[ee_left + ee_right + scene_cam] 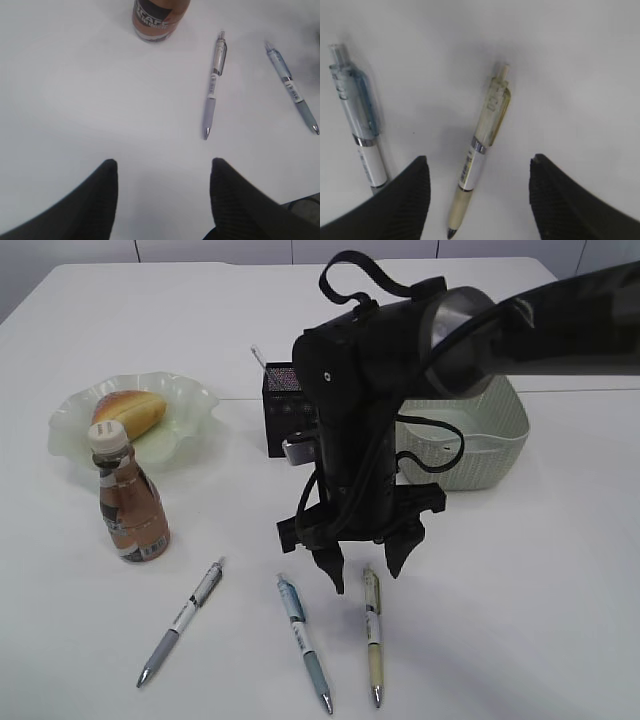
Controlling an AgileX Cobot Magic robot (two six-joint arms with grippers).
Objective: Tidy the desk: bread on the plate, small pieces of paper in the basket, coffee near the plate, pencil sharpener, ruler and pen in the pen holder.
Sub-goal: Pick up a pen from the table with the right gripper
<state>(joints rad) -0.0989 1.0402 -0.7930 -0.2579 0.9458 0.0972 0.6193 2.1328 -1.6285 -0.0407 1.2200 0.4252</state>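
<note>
Should the descent drift left, could pin the blue pen too, or roll the yellow pen off a fingertip. Right gripper spread open at lower centre, straddling that pen, empty; left gripper likewise open, empty. Counted: three pens, grey pen lower left; one coffee, bread, plate, basket, pen holder.

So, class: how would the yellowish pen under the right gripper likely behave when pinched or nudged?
The yellowish pen is slim, round and lying flat, so it may roll. Its hard-looking barrel probably stays stiff. The right gripper straddles it with jaws open.
</note>
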